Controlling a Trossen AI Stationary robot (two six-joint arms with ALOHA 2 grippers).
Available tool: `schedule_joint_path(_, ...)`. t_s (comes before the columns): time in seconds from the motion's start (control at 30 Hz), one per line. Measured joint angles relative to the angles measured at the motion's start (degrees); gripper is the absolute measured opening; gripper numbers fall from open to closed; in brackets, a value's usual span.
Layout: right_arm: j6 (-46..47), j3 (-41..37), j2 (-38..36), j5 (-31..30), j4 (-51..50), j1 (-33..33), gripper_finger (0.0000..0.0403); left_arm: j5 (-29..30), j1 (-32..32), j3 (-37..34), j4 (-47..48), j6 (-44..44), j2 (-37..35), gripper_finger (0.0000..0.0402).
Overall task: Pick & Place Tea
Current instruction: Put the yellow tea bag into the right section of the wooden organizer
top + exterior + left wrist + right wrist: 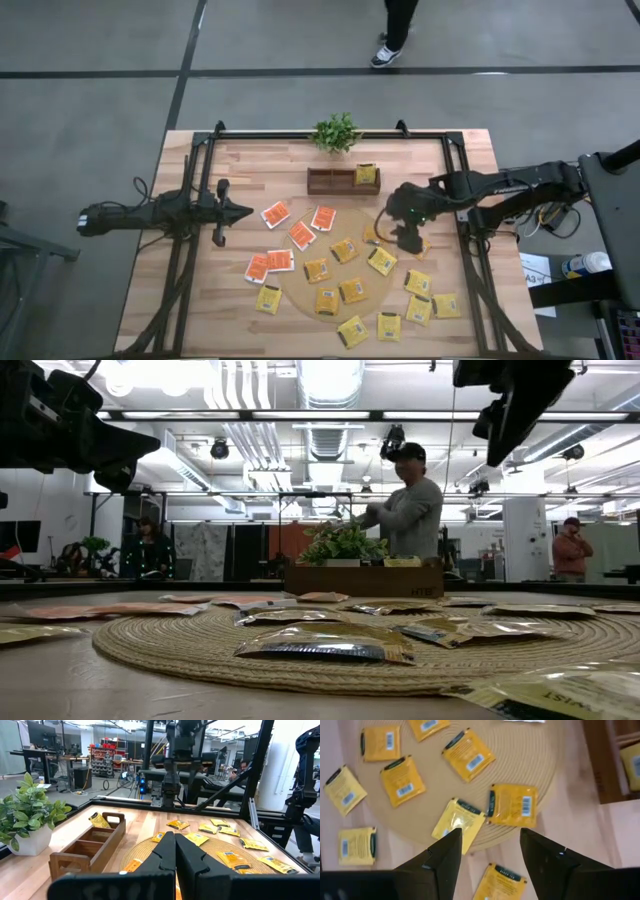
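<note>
Overhead camera looks straight down, low one level across the round mat (330, 645) both share.

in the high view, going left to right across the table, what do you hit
left tool, shut → orange-red tea packets → wooden tray with the plant behind it → yellow tea packets → right tool, open

Thirteen yellow tea packets (345, 250) lie on the table and mat in the high view, with a fourteenth yellow one (366, 174) standing in the wooden tray (330, 182). Five orange-red packets (302, 235) lie nearby. One round mat (300, 290), one plant (336, 132).
</note>
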State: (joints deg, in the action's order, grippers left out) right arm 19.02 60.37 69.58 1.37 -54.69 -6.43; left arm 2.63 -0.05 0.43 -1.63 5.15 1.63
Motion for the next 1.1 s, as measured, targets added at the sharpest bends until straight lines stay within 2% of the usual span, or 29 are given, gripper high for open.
schedule_joint_path(0.37,6.65,-1.35,1.73,1.61,-0.53,-7.94,0.0199,0.02,0.0,-0.02,0.0,-0.02,0.02,0.0)
schedule_joint_path(0.8,19.85,-2.53,1.81,5.16,-1.05,-19.03,0.0199,0.0,0.02,0.0,0.0,-0.01,0.02,0.0)
schedule_joint_path(1.1,27.53,-4.21,1.84,5.17,-2.14,-22.74,0.0199,0.0,0.0,0.0,0.0,-0.02,0.02,0.0)
